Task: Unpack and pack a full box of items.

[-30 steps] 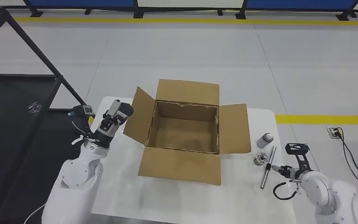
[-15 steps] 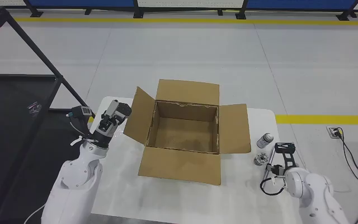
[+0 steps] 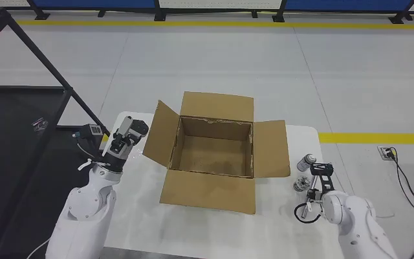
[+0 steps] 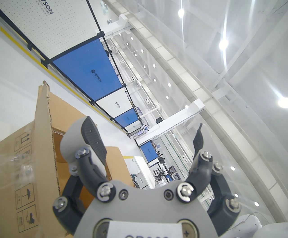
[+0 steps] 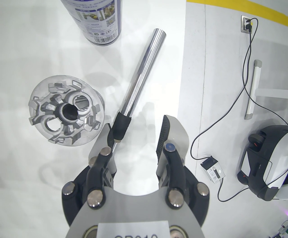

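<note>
1. Cardboard box [image 3: 207, 191] stands in the middle of the white tabletop [image 3: 142, 213] with all four flaps folded out. No items can be seen inside it.
2. Three unpacked items lie close together between the box and the tabletop's right edge:
   - a spray can [image 5: 99, 20] standing upright
   - a cast metal hub [image 5: 66, 110] with its bore facing up
   - a polished steel rod [image 5: 141, 74] lying flat, with a black sleeve around its middle
3. The right gripper [image 5: 137, 126] hangs low over the rod's sleeved middle with its fingers about half open and closing. The sleeve lies just inside one finger (whether they touch cannot be told). The hub sits just outside that same finger, close enough to crowd it.
4. The left gripper [image 4: 144, 126] is held up beside the box's raised left flap. It points up and away from the tabletop, and its fingers are spread wide with nothing between them.
5. On the floor beyond the right edge, a socket [image 5: 246, 23] feeds a black cable [image 5: 245, 90].
6. Markings: the can carries a printed label with a barcode, and the box wall shows handling symbols — arrows, an umbrella.
7. Since a second ago the right gripper has come in from the tabletop's right edge to the rod — the left arm has drifted slightly away from the box. The box and the three items have not moved.
</note>
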Robot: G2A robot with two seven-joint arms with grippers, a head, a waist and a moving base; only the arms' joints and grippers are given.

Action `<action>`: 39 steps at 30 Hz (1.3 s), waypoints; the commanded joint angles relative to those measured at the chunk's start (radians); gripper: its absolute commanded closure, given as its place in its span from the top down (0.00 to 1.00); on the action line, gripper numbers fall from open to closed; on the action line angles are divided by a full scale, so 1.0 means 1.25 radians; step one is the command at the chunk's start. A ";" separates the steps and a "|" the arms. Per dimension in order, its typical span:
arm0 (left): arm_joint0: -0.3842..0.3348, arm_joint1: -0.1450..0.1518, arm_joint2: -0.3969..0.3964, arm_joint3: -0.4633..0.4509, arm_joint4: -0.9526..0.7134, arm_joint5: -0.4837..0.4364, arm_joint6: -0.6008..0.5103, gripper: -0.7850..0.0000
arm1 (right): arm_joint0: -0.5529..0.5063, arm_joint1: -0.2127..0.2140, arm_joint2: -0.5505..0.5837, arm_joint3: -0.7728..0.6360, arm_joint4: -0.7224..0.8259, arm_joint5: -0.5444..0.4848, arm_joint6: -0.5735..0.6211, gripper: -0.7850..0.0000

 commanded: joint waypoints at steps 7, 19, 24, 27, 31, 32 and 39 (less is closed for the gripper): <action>0.010 0.001 -0.007 -0.007 -0.001 -0.004 0.003 1.00 | 0.037 -0.006 -0.018 0.049 0.018 0.011 0.014 0.37; 0.018 0.001 -0.012 -0.012 -0.001 -0.005 0.008 1.00 | 0.073 -0.013 -0.037 0.099 0.041 0.008 0.012 0.29; 0.021 0.002 -0.016 -0.016 0.000 -0.004 0.011 1.00 | 0.080 -0.014 -0.041 0.108 0.043 0.007 0.011 0.00; 0.022 0.002 -0.017 -0.018 0.000 -0.002 0.013 1.00 | 0.086 -0.014 -0.040 0.117 0.044 0.005 0.011 0.00; 0.023 0.002 -0.018 -0.019 0.002 -0.002 0.015 1.00 | 0.087 -0.011 -0.012 0.105 0.056 0.021 -0.002 0.00; 0.023 0.002 -0.018 -0.020 0.003 -0.002 0.016 1.00 | 0.084 -0.010 0.002 0.094 0.063 0.026 -0.008 0.00; 0.020 0.002 -0.018 -0.020 0.007 0.000 0.016 1.00 | 0.032 -0.001 0.106 -0.058 0.128 0.069 -0.060 0.00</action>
